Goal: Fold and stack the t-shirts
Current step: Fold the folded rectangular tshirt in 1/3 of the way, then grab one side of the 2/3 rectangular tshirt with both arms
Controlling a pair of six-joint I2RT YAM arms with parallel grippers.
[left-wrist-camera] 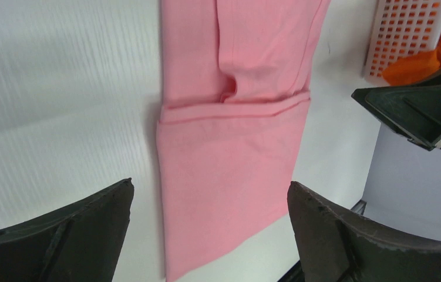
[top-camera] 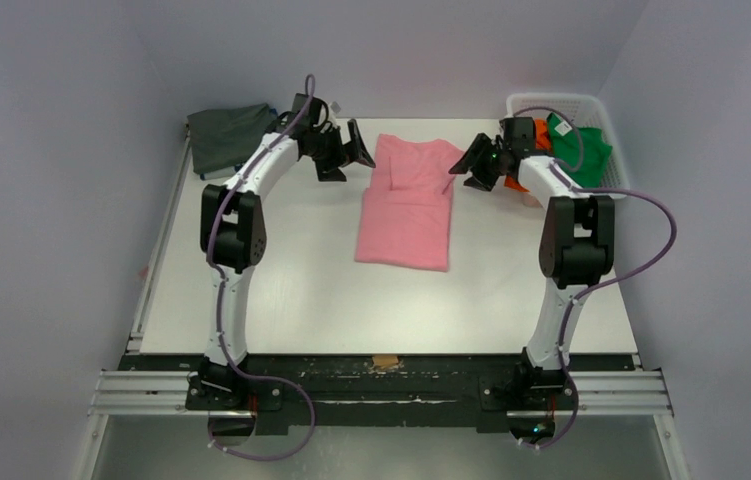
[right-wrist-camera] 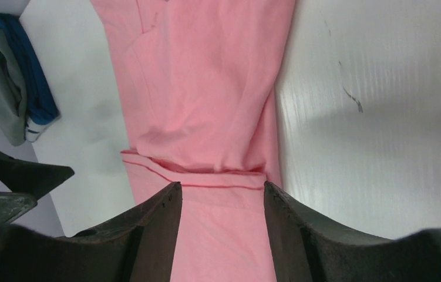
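Left gripper (top-camera: 346,152): jaws wide apart and empty, just left of the pink t-shirt (top-camera: 406,205) collar end. Right gripper (top-camera: 469,168): jaws parted at its upper right edge, cloth contact unclear. The pink t-shirt lies folded lengthwise mid table (top-camera: 281,300). The right wrist view shows a blue t-shirt (right-wrist-camera: 30,82) against the grey t-shirt (top-camera: 226,135), far left of pink. The left wrist view shows an orange t-shirt (left-wrist-camera: 417,64) at the basket (top-camera: 571,103). Green t-shirt (top-camera: 586,150) sits inside. Bare table lies nearside of pink.

Even light, soft shadows, close-ups seemingly blurred
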